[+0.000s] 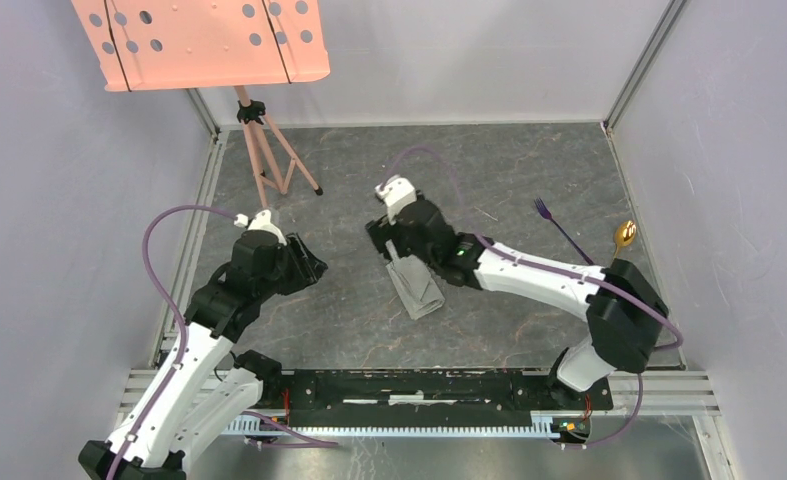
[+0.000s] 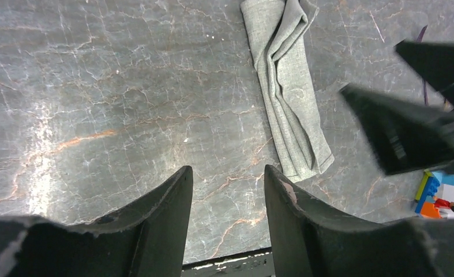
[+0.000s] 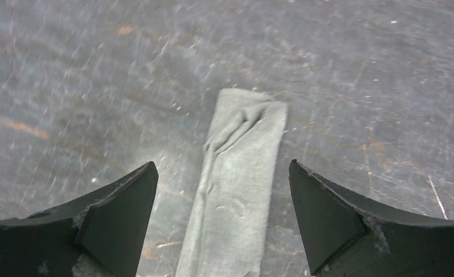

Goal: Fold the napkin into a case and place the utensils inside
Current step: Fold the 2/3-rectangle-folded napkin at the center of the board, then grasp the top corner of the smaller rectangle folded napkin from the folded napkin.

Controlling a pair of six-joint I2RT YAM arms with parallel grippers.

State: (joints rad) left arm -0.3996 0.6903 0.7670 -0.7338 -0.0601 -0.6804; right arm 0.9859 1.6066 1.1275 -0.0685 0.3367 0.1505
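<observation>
Right end effector (image 3: 223,167), spread wide, straddles the case (image 3: 236,202) clear of both long edges; left end effector (image 2: 227,170) slightly parted.

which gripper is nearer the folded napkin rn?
Right. The right gripper hovers open directly over the napkin's far end, fingers either side of it. The left gripper is open, off to the napkin's left, well apart.

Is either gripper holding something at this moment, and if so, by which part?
Nothing is held. The left gripper is open with nothing between its fingers. The right gripper is open too, straddling the folded napkin without closing on it.
</observation>
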